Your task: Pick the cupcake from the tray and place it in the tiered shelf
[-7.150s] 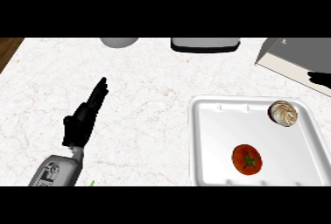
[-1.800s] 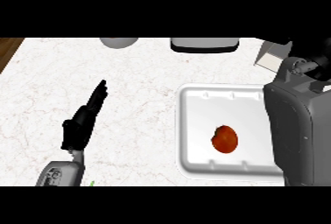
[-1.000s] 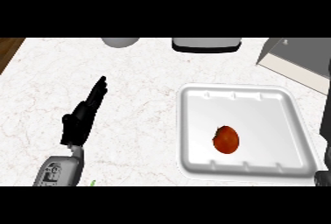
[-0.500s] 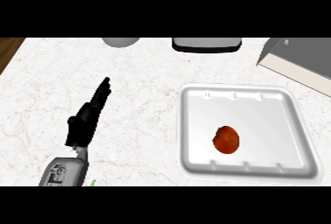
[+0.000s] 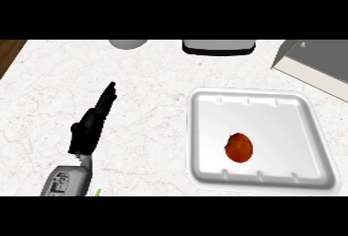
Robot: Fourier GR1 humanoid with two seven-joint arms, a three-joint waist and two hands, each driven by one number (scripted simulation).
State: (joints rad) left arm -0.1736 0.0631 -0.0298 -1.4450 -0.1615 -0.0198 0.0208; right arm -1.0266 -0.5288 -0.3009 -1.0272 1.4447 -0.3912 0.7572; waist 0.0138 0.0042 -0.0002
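A white tray (image 5: 262,103) lies on the marble counter at the right, holding a red tomato (image 5: 239,147) near its lower middle. No cupcake shows on the tray or anywhere else. A grey shelf (image 5: 318,62) juts in at the top right corner, and its inside is out of sight. My left hand (image 5: 93,122) rests open at the left, fingers straight and pointing up the counter, well apart from the tray. My right hand is out of view.
A grey rounded object (image 5: 129,44) and a dark-rimmed appliance (image 5: 219,46) stand at the counter's far edge. A strip of brown floor (image 5: 10,50) shows past the counter's top left corner. A small green thing (image 5: 97,192) peeks out beside my left forearm.
Earlier the cupcake sat in the tray's top right corner; my right arm then covered the tray's right side and withdrew out of view. The cupcake is gone from the tray. The left hand barely shifted.
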